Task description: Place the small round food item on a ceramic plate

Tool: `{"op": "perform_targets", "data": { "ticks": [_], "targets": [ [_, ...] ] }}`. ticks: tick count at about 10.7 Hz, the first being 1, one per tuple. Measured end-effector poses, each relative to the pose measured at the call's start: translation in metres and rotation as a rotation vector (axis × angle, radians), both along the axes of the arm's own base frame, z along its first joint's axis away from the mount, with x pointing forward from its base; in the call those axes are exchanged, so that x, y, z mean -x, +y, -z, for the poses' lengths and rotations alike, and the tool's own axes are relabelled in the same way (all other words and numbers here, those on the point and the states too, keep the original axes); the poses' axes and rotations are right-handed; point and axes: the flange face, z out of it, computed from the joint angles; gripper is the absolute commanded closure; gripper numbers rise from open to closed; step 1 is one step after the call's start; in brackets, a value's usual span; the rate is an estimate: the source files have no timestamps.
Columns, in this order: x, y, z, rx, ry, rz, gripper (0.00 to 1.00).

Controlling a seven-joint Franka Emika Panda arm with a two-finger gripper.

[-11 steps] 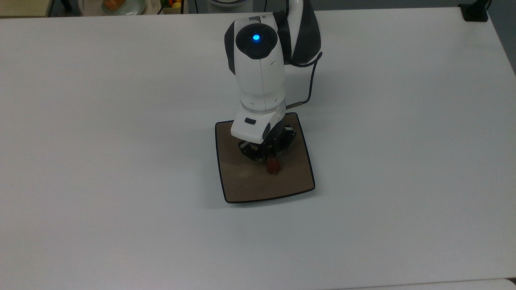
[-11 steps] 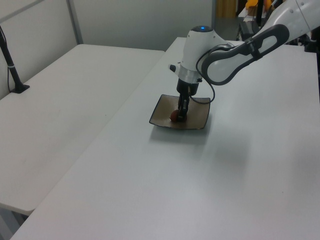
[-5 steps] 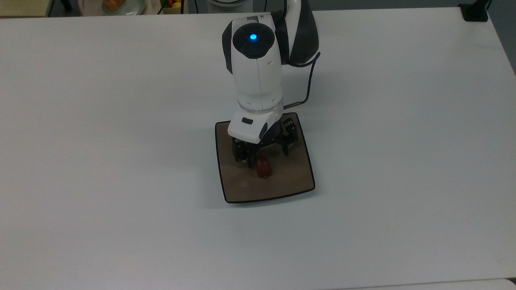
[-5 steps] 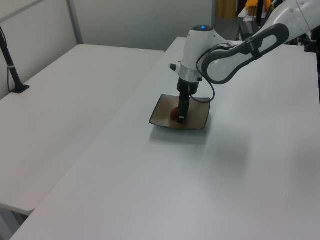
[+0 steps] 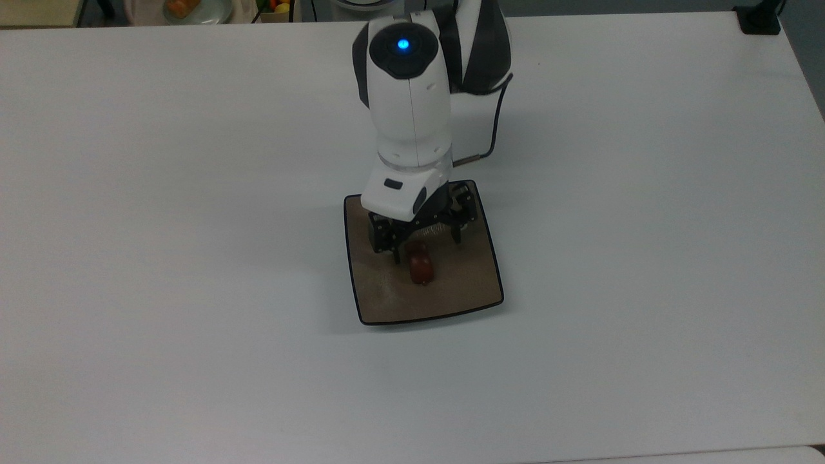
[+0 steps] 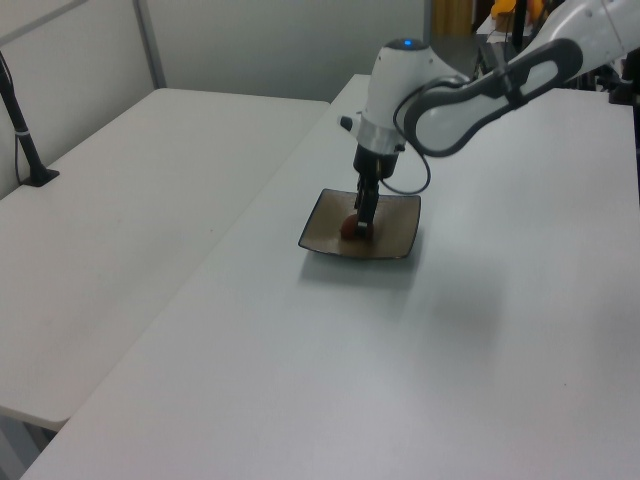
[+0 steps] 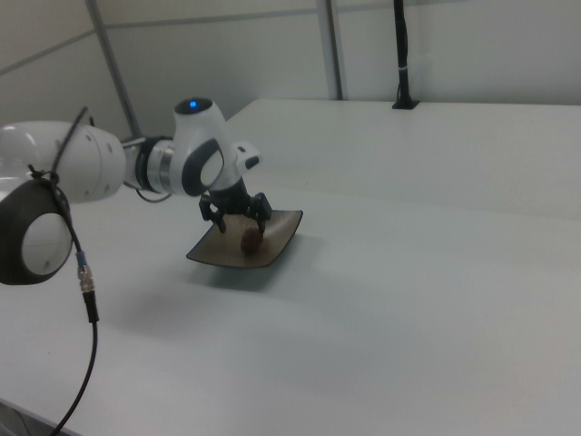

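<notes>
Food item released on plate; gripper open directly above it.

Small round food item (image 5: 421, 270), dark reddish-brown and glossy, rests on the ceramic plate (image 5: 464, 293) near the plate's centre. The plate is square, tan-brown with a thin dark rim, and lies flat on the white table (image 5: 193, 193). The gripper (image 5: 425, 248) hangs just above the item with its jaws spread apart, one finger on each side, neither touching it. In the right view the item (image 7: 250, 238) sits below the gripper (image 7: 236, 221), on the plate (image 7: 272, 247). In the left view the gripper (image 6: 365, 217) points straight down over the plate (image 6: 395, 235).
</notes>
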Motion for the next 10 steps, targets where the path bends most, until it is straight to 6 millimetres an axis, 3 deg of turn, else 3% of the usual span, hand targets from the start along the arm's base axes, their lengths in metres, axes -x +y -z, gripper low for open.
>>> {"op": "perform_targets", "data": {
  "ticks": [2, 5, 7, 10],
  "targets": [
    [0.014, -0.023, -0.072, 0.021, 0.066, 0.019, 0.0],
    [0.071, -0.067, -0.186, 0.043, 0.179, 0.087, 0.0],
    [0.11, -0.088, -0.239, 0.041, 0.218, 0.156, 0.0],
    [0.153, -0.106, -0.281, 0.034, 0.26, 0.243, 0.0]
  ]
}}
